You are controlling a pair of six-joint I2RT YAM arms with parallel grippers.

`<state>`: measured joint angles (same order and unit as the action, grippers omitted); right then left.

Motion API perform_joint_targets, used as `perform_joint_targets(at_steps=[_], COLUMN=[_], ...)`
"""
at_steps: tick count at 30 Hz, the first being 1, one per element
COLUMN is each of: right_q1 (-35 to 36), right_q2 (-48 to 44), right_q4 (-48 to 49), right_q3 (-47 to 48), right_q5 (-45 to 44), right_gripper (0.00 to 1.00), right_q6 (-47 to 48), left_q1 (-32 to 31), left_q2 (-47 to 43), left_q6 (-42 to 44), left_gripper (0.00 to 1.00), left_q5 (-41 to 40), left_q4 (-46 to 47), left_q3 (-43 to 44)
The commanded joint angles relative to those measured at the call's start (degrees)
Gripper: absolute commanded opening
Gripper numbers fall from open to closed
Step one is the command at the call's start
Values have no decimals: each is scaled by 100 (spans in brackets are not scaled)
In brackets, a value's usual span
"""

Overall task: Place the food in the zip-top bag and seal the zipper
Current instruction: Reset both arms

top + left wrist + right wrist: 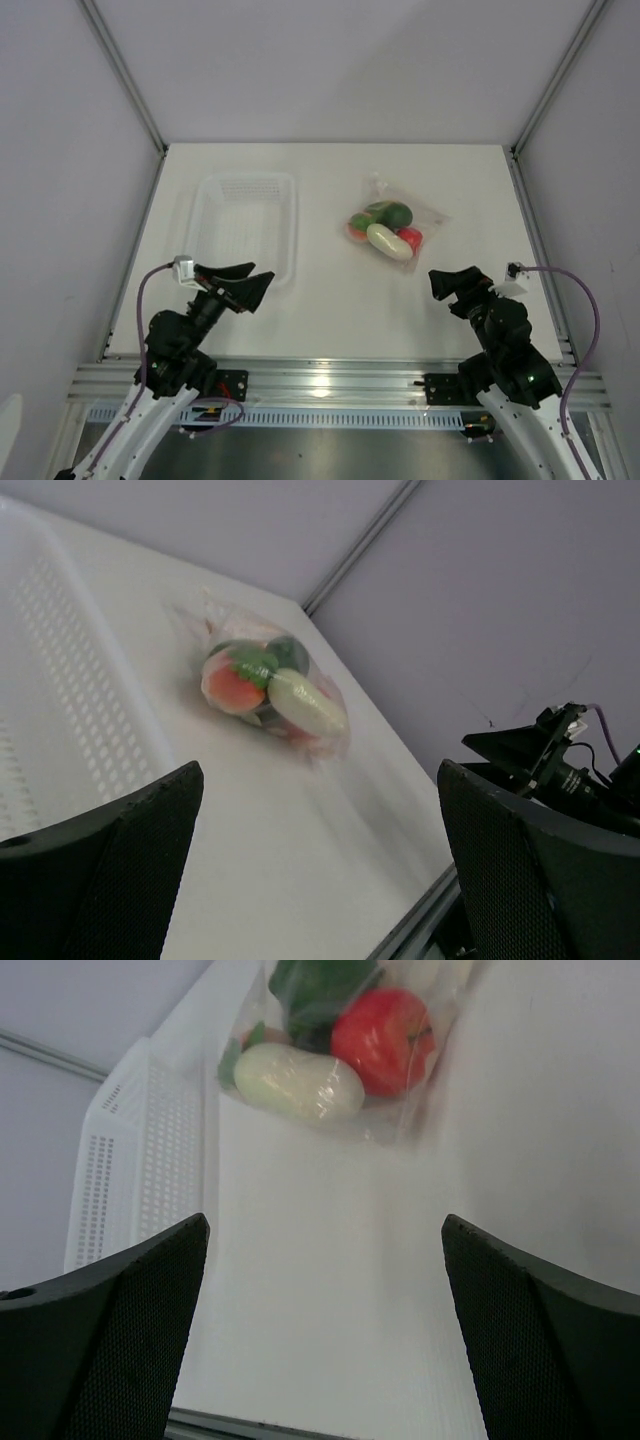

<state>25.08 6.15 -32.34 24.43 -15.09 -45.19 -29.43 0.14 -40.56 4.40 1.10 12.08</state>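
I see a white perforated tray (243,231) lying flat on the left half of the white table (340,312), pale grey walls (330,60) on three sides, slanted metal corner posts (125,75), a silver slotted rail (320,381) along the near edge

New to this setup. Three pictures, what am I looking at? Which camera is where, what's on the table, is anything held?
Two small robot arms are bolted at the near edge of a table. The overhead picture looks down from behind them. It shows the left gripper and right gripper, both open and holding nothing. The other two pictures come from a camera on each wrist; the dark shapes in the bottom corners are that arm's own fingers. On the white table lie a white perforated tray and a clear zip-top bag holding toy food: a white radish, a red fruit and a green piece. I cannot tell whether the zipper is pressed shut.
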Motion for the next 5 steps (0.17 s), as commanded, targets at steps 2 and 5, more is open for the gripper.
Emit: perform_joint_targets(at_steps=[2, 5], right_q1=[41, 67], right_q2=[-297, -404], right_q4=[-54, 69], right_q3=[-551, -728], right_q5=[357, 594], right_gripper=[99, 99], right_q6=[-464, -342], left_q1=[43, 43], left_q2=[-1103, -1525], left_q6=[-461, -541], left_gripper=[99, 99], left_q5=[139, 350], left_q4=[-75, -40], left_q3=[-478, -741])
